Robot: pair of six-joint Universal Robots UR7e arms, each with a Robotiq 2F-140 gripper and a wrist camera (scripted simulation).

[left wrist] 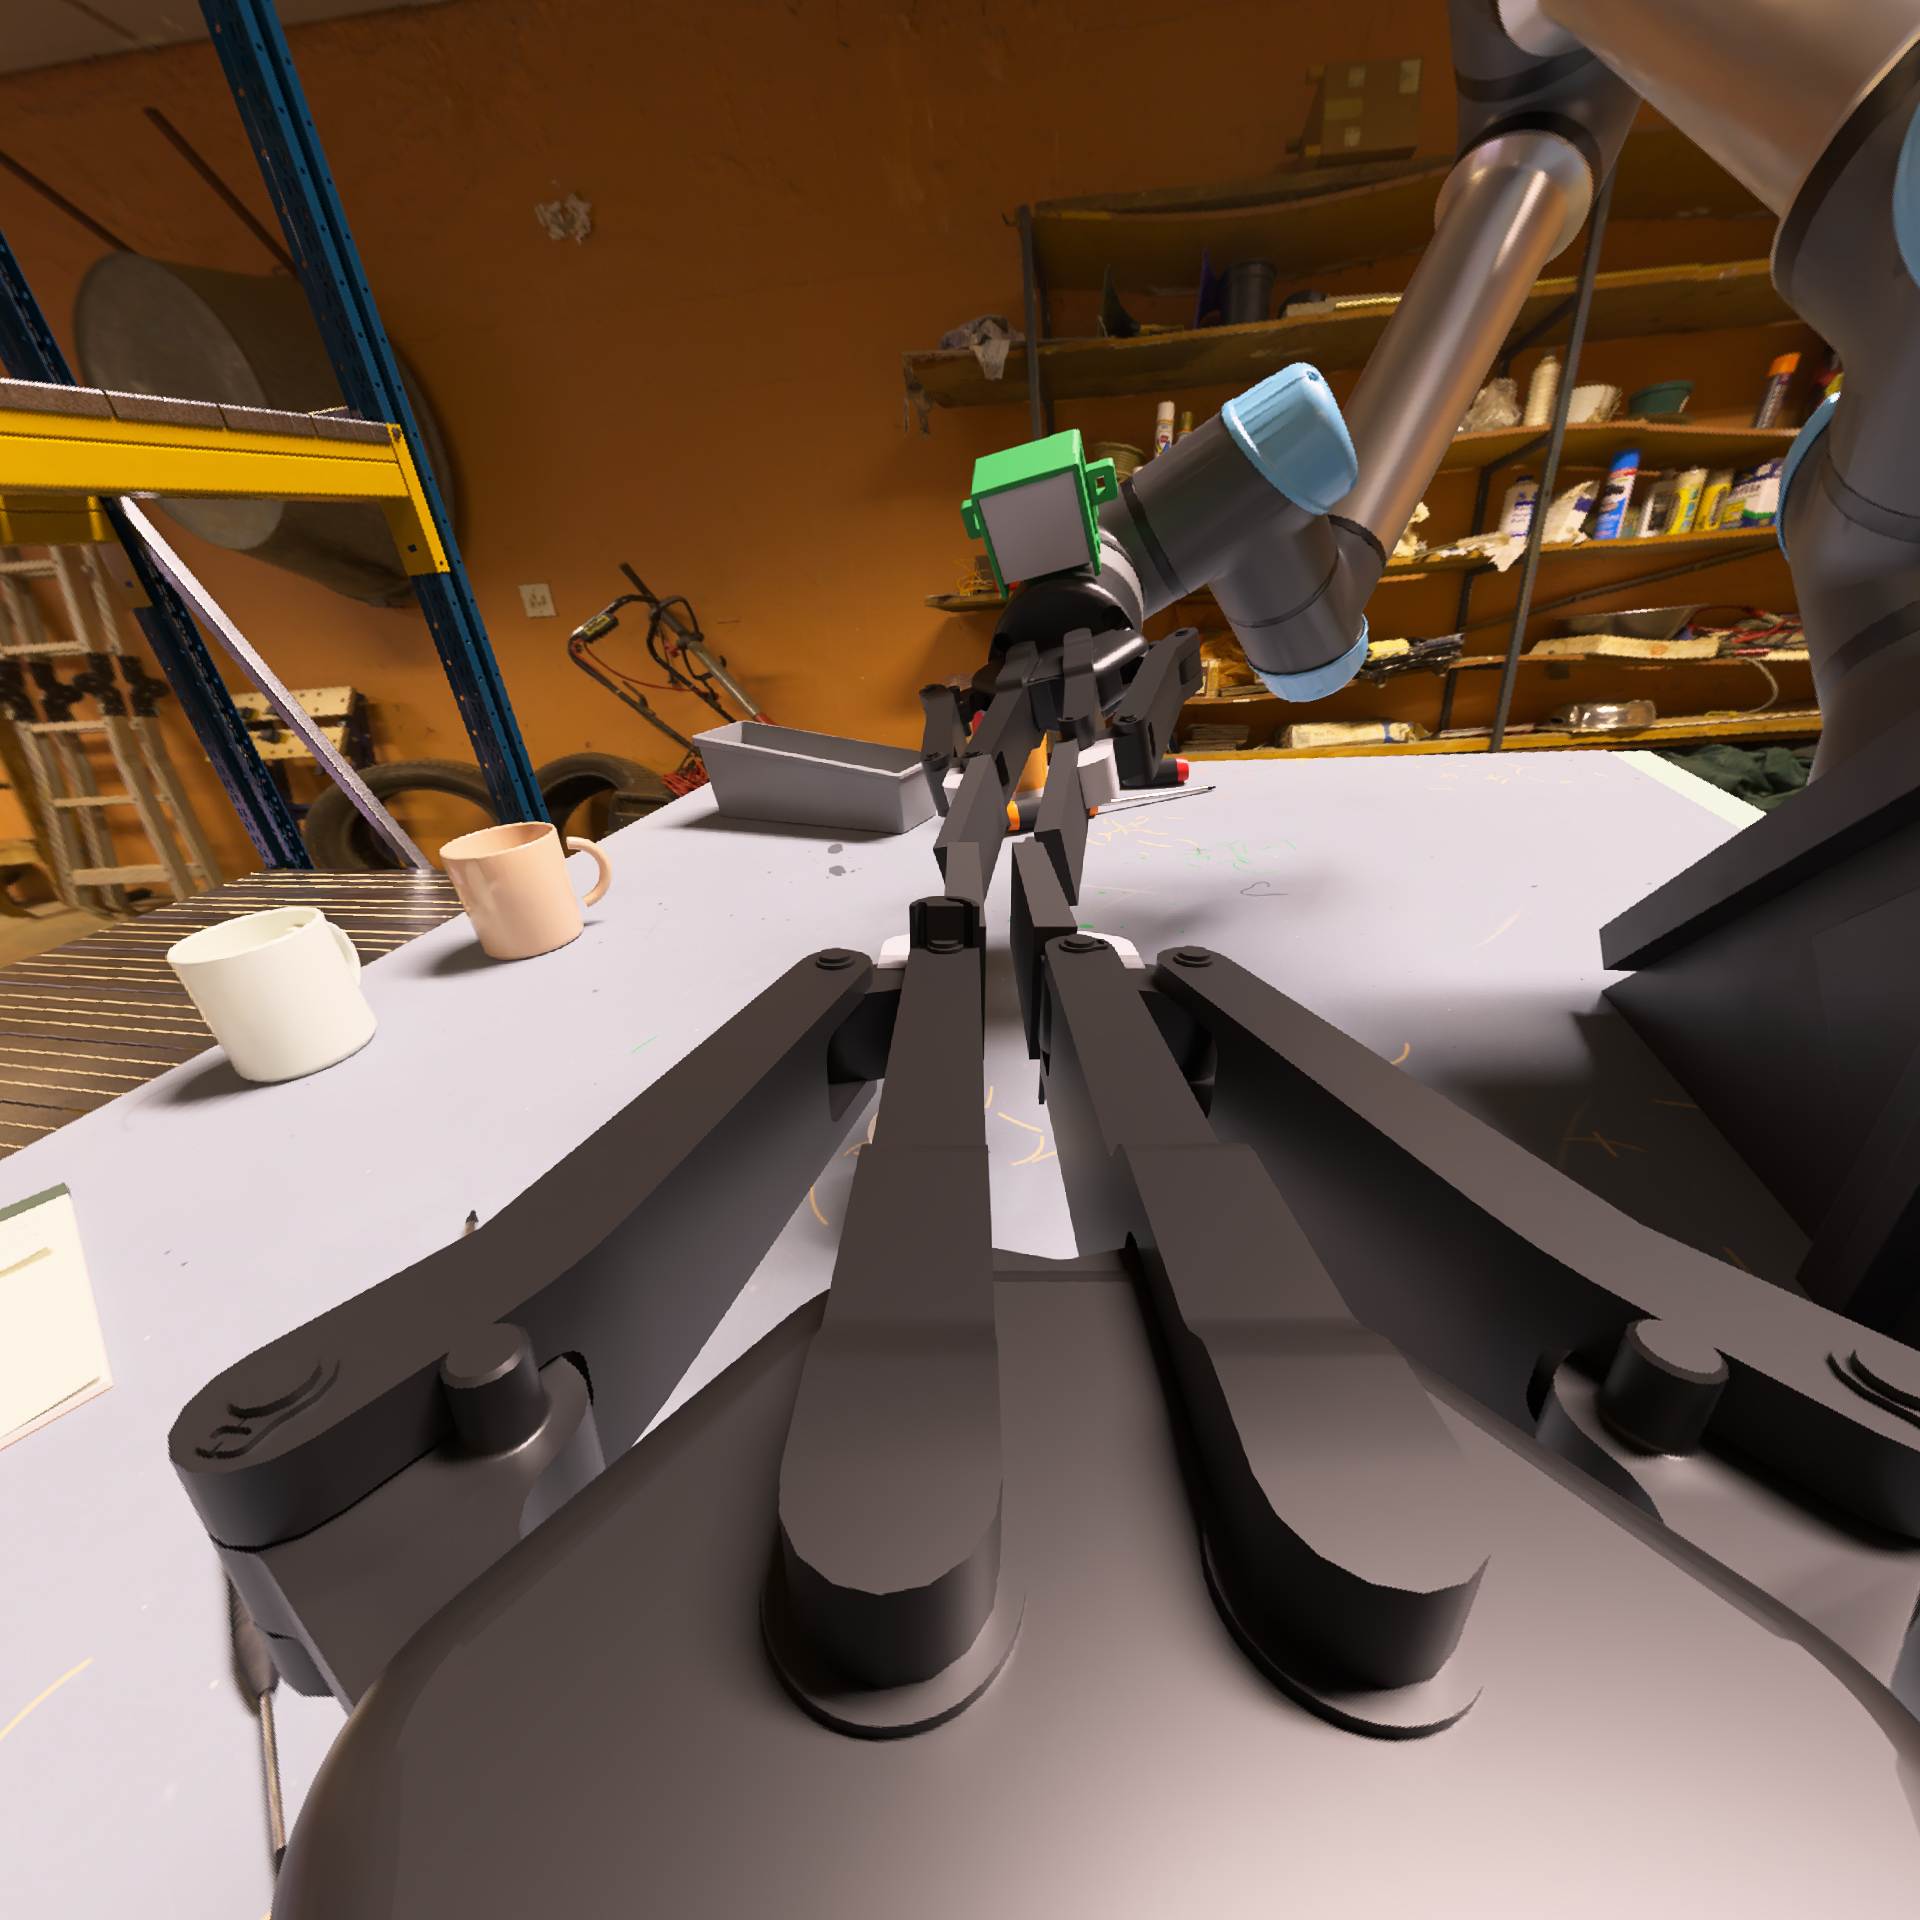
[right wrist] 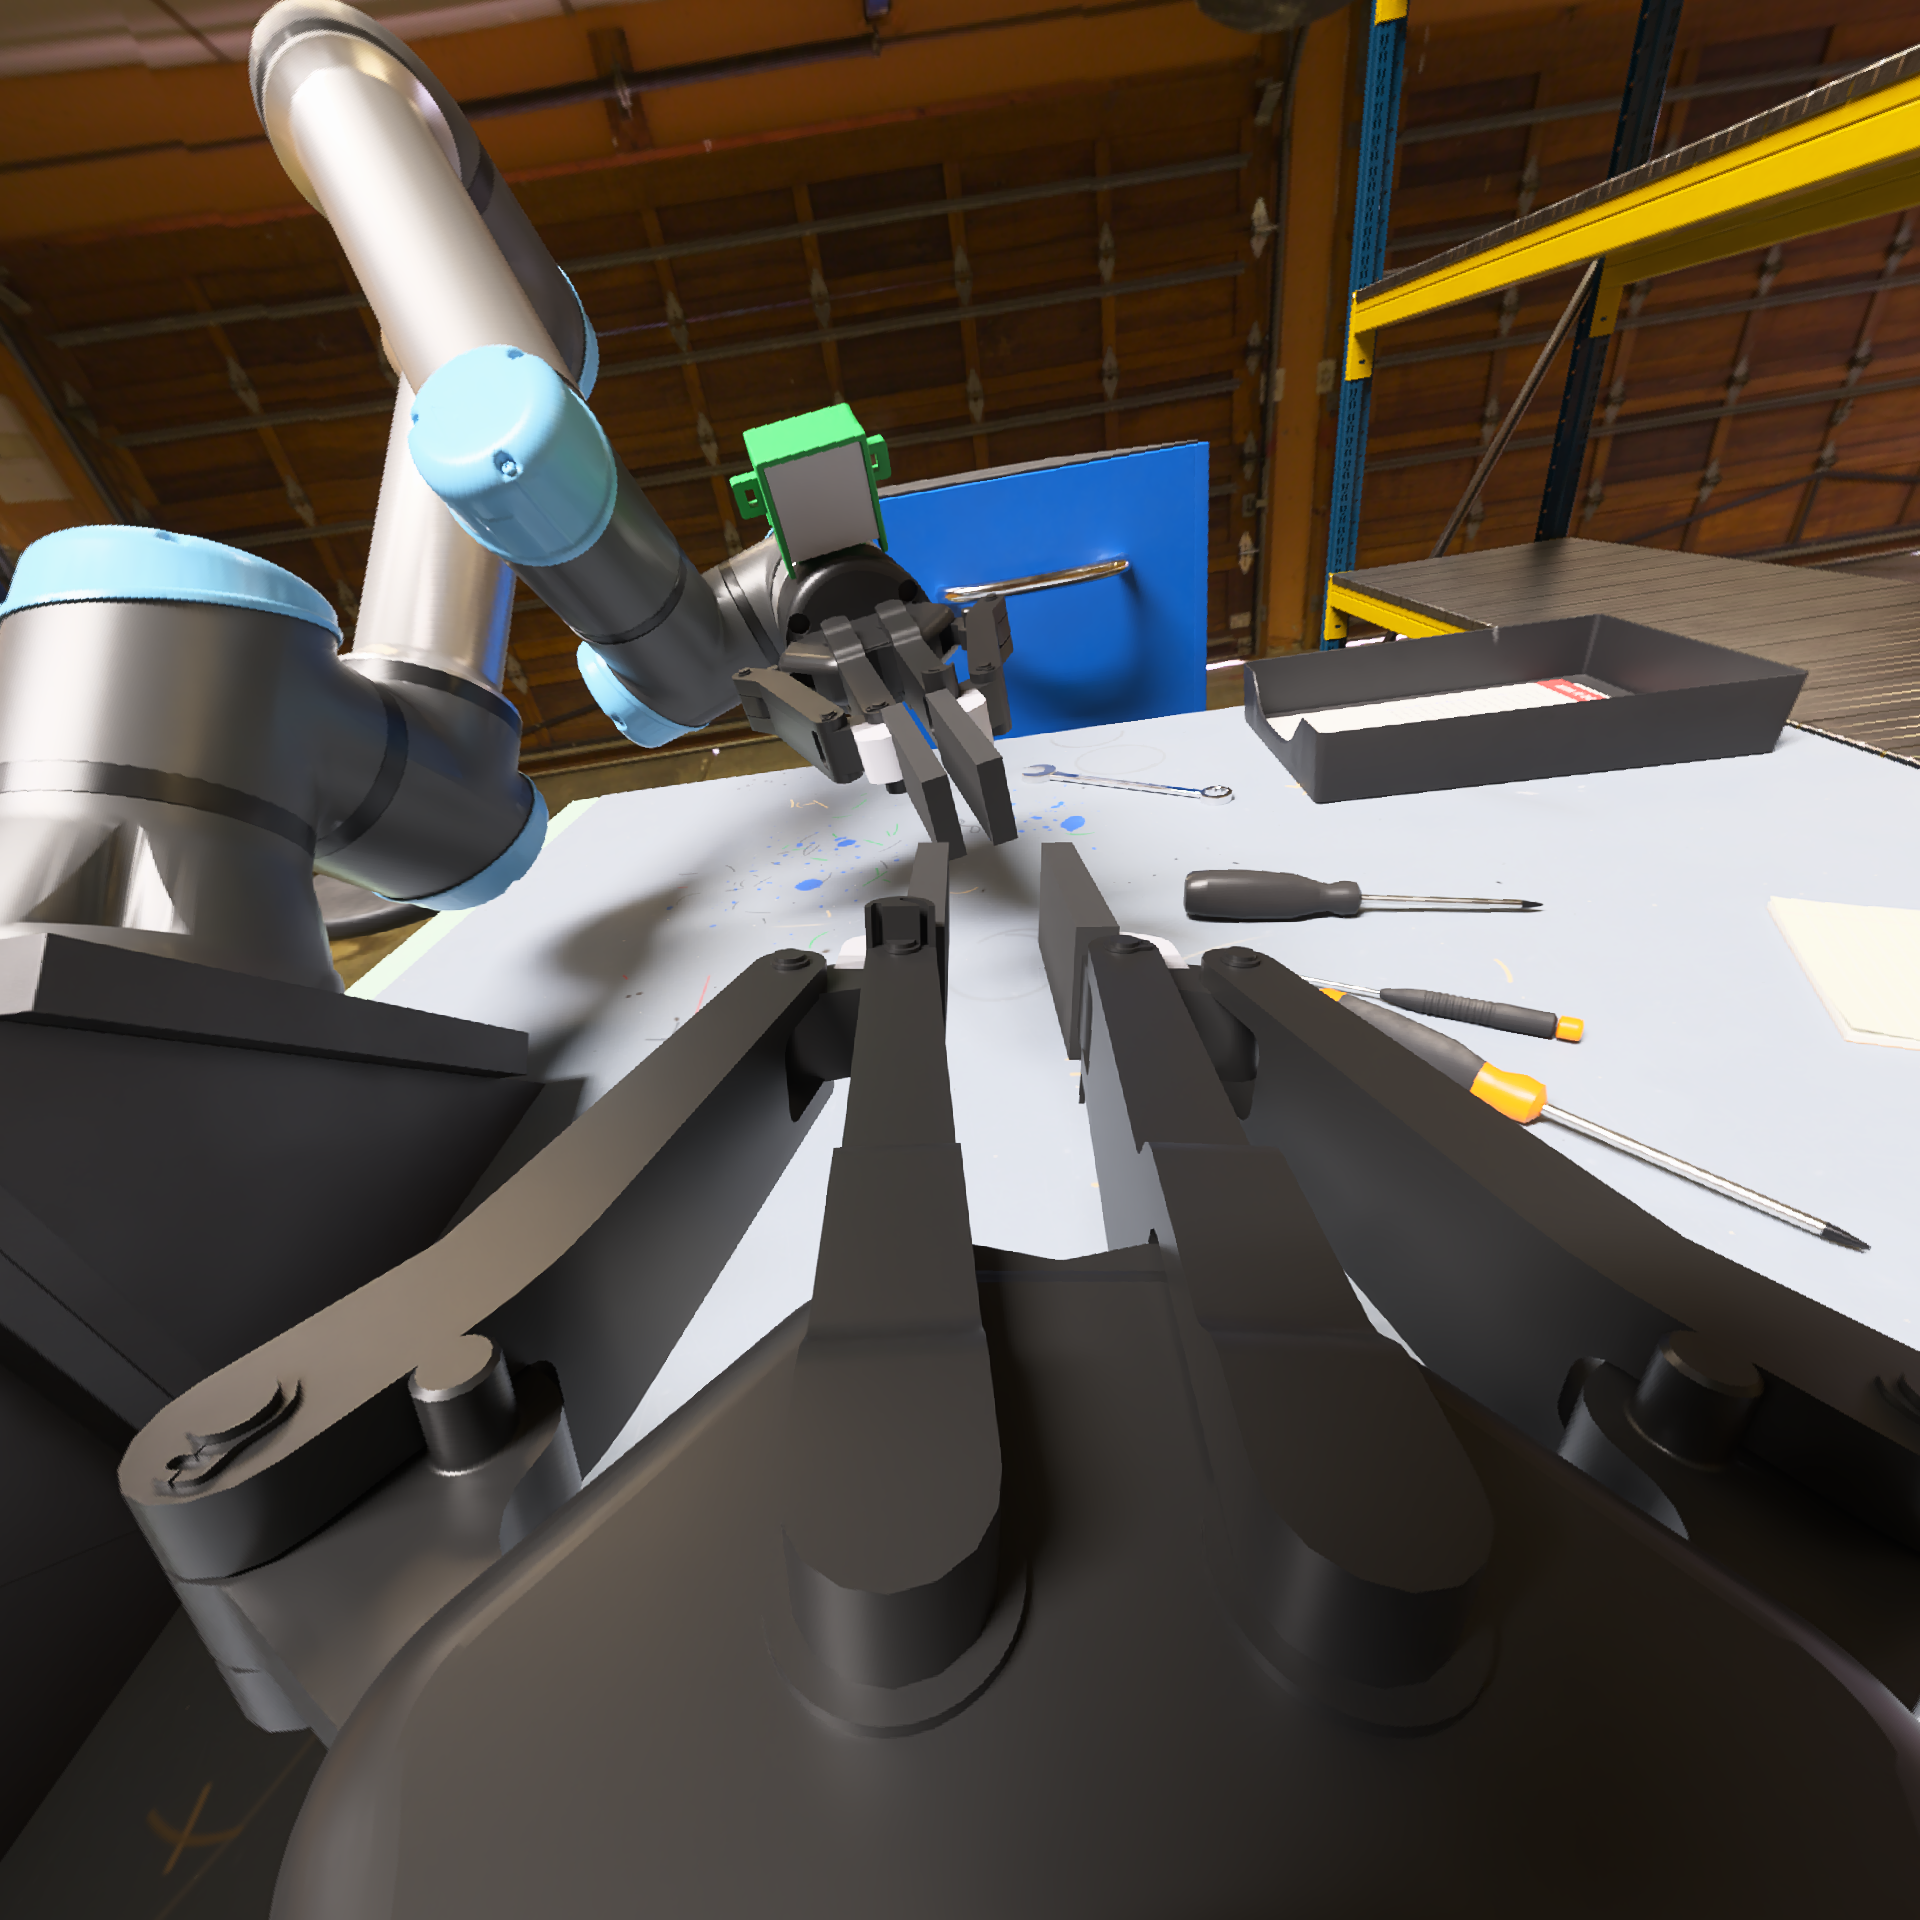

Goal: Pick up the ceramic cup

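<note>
Left wrist view, left to right. A sheet of paper (left wrist: 42, 1309) is cut off by the left edge. A white cup (left wrist: 272, 992) stands upright near the left edge of the surface (left wrist: 644, 1049); a beige cup (left wrist: 516, 888) stands upright just beyond it, apart from it, handle turned right. Which of the two the task means cannot be told. A grey tray (left wrist: 810, 777) sits farther back. The left tool (left wrist: 1000, 883) hangs above the middle of the surface with its fingers drawn nearly together, a narrow gap between them, nothing gripped and neither cup touched. Both cups stand well to its left. The right tool (left wrist: 1023, 821) faces it from beyond, tips near its own; it hides most of an orange-handled item behind it.

Right wrist view, left to right. The right tool (right wrist: 997, 873) has its fingers slightly parted with only bare surface between them; it holds nothing. A wrench (right wrist: 1132, 782), a black screwdriver (right wrist: 1351, 896) and two orange-tipped screwdrivers (right wrist: 1507, 1091) lie to the right. A dark tray (right wrist: 1517, 717) with papers sits at the far right corner. No cup appears in this view.
</note>
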